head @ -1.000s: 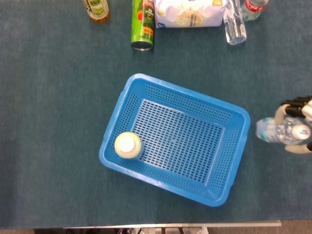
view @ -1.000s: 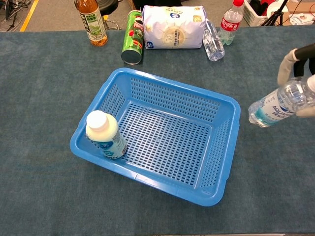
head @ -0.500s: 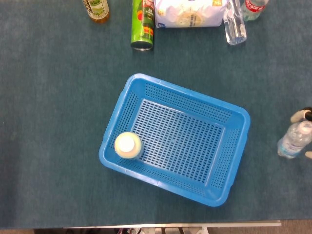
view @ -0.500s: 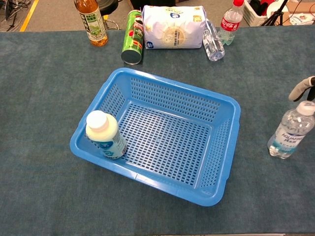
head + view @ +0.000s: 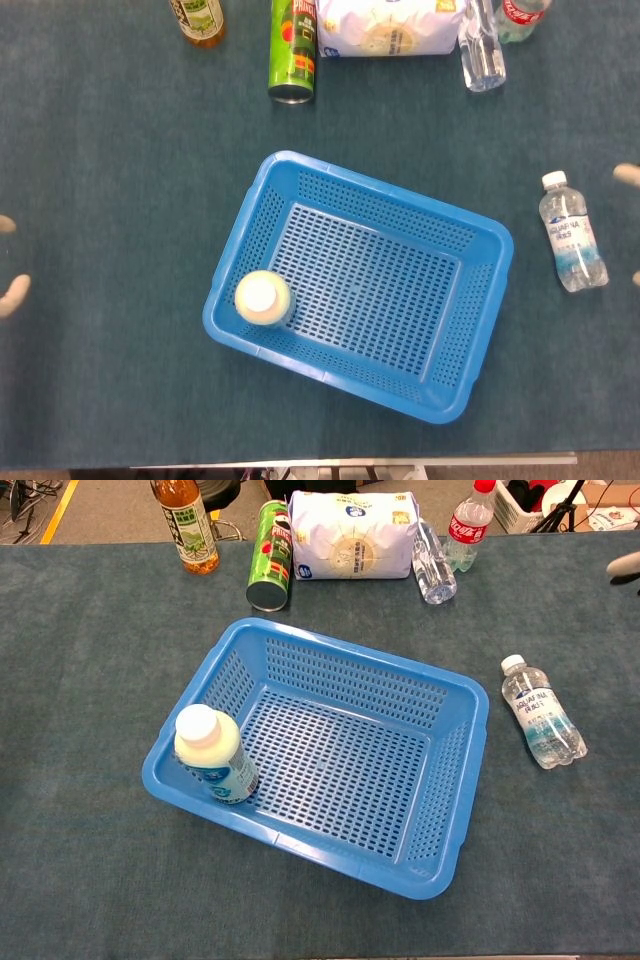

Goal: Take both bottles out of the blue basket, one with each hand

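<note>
A clear water bottle [image 5: 572, 232] [image 5: 541, 712] lies on its side on the table, right of the blue basket [image 5: 390, 190] [image 5: 360, 655]. A white milk bottle [image 5: 262, 298] [image 5: 212, 755] stands upright in the basket's near left corner. Only the fingertips of my right hand [image 5: 628, 173] [image 5: 625, 566] show at the right edge, spread apart and clear of the water bottle. Two spread fingertips of my left hand [image 5: 14, 294] show at the far left edge of the head view, well away from the basket and holding nothing.
Along the back edge stand a tea bottle [image 5: 186, 525], a green can [image 5: 270, 556] on its side, a white bag [image 5: 350, 535], a lying clear bottle [image 5: 432, 560] and a cola bottle [image 5: 470, 522]. Bare cloth surrounds the basket.
My right hand carried the water bottle out to the right, set it down and let go; the bottle now lies flat. The left hand's fingertips have entered at the left edge.
</note>
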`<state>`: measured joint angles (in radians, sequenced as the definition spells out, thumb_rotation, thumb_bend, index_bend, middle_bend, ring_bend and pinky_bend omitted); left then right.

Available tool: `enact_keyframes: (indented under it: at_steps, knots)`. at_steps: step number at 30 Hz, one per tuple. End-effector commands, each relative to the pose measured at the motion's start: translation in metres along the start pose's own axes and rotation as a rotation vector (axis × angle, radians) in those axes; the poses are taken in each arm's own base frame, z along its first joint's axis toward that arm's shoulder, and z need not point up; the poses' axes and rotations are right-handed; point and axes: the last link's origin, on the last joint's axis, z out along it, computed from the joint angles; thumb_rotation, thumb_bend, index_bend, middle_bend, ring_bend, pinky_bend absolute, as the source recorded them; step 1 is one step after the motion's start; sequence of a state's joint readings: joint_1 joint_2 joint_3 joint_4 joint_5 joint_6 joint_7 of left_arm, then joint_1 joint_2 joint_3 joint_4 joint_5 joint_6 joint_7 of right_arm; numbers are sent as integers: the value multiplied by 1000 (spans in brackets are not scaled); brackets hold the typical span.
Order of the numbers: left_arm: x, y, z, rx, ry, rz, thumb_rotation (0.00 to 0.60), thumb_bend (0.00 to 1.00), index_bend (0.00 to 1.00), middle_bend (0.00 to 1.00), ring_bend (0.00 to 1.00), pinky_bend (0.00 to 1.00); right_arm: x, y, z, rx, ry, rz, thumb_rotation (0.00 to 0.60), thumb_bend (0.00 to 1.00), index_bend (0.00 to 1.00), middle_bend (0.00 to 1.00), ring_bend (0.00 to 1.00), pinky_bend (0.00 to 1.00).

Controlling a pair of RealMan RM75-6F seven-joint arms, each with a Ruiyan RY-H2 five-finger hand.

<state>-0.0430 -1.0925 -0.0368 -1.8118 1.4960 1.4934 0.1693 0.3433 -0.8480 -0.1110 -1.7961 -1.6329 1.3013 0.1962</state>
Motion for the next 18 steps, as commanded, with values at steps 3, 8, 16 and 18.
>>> enact_keyframes:
  at_steps: [3, 8, 16, 18]
  knots:
    - [0, 23, 5, -97, -127, -45, 600, 187, 277, 217, 221, 432, 8, 11, 8, -33, 120, -28, 600, 0, 135, 215, 214, 481]
    - [0, 47, 12, -212, -188, -62, 600, 170, 246, 157, 174, 381, 9, 20, 17, -57, 147, -43, 600, 0, 135, 227, 214, 481]
    - [-2, 78, 23, -336, -236, -109, 600, 155, 208, 106, 134, 357, 11, 31, 27, -67, 153, -35, 600, 0, 135, 240, 214, 481]
    - [-3, 85, 25, -359, -248, -127, 600, 155, 206, 103, 131, 356, 12, 32, 30, -68, 152, -35, 600, 0, 135, 241, 214, 481]
